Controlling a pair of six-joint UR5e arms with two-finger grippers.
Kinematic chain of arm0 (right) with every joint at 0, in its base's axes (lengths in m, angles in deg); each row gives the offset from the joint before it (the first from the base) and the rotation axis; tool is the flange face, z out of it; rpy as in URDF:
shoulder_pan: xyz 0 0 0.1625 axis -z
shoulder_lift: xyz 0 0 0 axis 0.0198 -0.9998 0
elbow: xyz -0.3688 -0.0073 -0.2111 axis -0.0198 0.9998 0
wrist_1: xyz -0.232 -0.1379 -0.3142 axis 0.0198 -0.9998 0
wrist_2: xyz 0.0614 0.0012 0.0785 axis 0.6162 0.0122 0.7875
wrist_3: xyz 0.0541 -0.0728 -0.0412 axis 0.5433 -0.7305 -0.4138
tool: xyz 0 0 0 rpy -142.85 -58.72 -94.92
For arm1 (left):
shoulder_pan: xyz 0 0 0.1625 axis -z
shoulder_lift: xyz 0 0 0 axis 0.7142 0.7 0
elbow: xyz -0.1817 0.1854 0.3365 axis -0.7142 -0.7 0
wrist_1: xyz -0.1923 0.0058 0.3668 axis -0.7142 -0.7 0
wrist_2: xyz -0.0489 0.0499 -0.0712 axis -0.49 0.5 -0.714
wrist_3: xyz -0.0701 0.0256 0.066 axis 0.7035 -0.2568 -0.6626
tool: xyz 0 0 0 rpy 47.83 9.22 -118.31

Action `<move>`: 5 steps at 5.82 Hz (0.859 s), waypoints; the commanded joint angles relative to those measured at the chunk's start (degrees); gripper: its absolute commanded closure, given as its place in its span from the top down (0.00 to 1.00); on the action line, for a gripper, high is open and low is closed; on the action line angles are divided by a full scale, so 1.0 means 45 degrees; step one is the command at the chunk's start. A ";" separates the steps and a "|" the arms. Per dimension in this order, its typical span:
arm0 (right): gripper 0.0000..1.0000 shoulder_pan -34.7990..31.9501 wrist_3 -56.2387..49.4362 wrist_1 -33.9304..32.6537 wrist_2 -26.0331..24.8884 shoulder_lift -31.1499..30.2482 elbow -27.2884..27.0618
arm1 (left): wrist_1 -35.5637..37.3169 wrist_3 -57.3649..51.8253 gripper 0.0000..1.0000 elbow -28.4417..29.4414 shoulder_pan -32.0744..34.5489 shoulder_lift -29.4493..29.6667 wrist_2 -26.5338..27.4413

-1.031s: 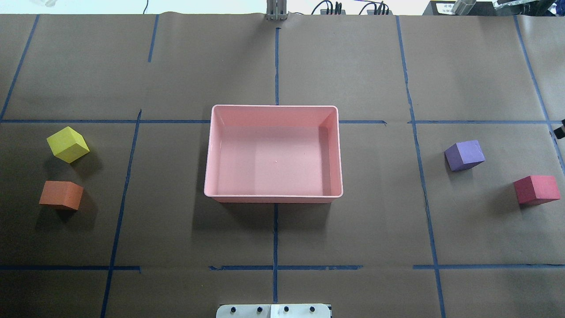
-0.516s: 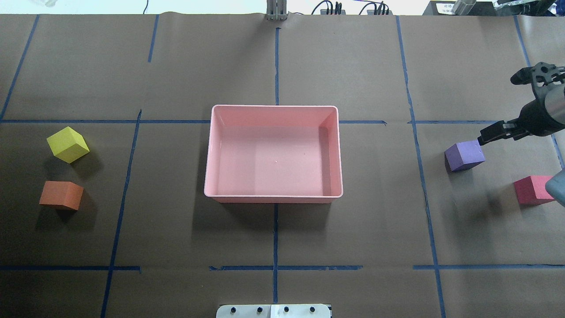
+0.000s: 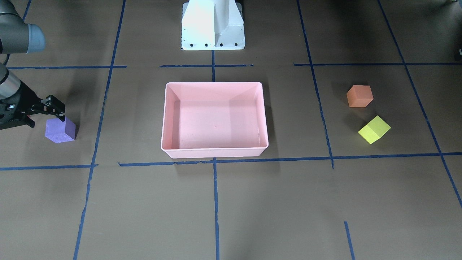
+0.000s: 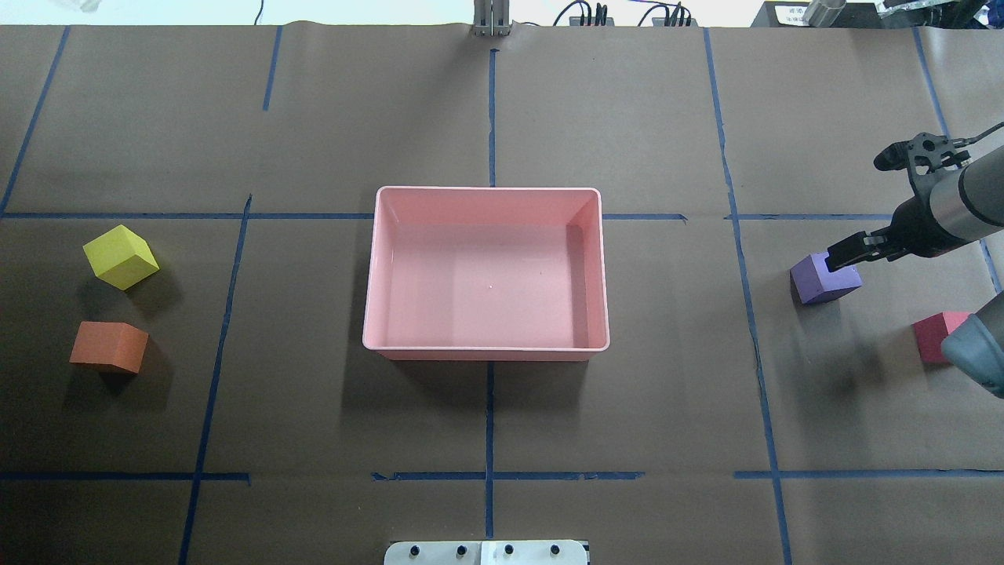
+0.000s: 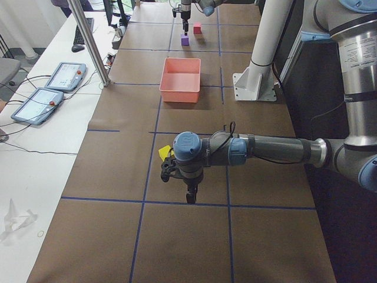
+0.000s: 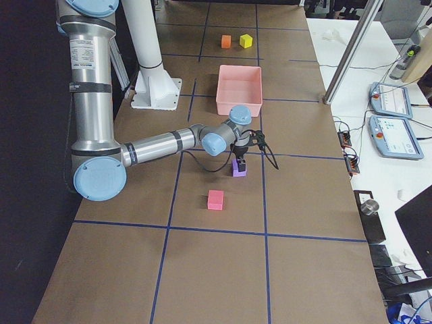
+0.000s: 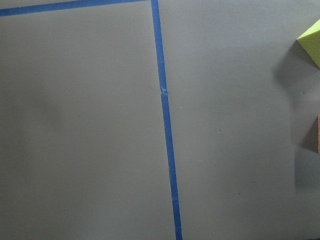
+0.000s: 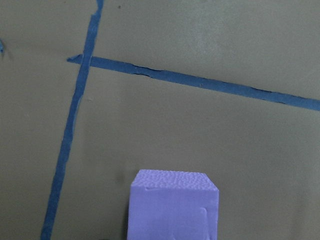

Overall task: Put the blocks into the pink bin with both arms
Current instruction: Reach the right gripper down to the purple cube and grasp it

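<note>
The pink bin (image 4: 486, 189) stands empty at the table's middle. The yellow block (image 4: 120, 256) and the orange block (image 4: 109, 346) lie at the left. The purple block (image 4: 823, 277) and the red-pink block (image 4: 932, 336), partly hidden by my right arm, lie at the right. My right gripper (image 4: 841, 259) hangs open just over the purple block's far right edge and holds nothing. The purple block fills the bottom of the right wrist view (image 8: 172, 207). My left gripper (image 5: 189, 197) shows only in the exterior left view, past the yellow block (image 5: 165, 152); I cannot tell its state.
The white pedestal (image 3: 213, 25) stands behind the bin on the robot's side. Blue tape lines cross the brown table cover. The left wrist view shows bare cover with a corner of the yellow block (image 7: 312, 45) at its right edge.
My right arm has come in from the right edge and moved left to the purple block. Its wrist now covers part of the red-pink block. The blocks have not moved.
</note>
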 commanded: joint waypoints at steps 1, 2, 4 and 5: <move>1.00 0.0503 0.0002 0.0015 -0.0250 0.0628 0.1117 | 0.0005 0.0000 1.00 0.0000 0.0000 -0.0012 0.0000; 1.00 0.0641 0.0002 0.0015 -0.0310 0.0827 0.1512 | 0.0005 0.0000 1.00 0.0000 0.0000 -0.0012 0.0000; 0.40 0.0798 -0.0017 -0.0004 -0.0389 0.0887 0.1458 | 0.0005 0.0000 1.00 0.0020 0.0000 -0.0012 0.0000; 0.34 0.0798 0.0021 -0.0024 -0.0350 0.1119 0.1206 | 0.0005 0.0000 1.00 0.0020 0.0000 -0.0012 0.0000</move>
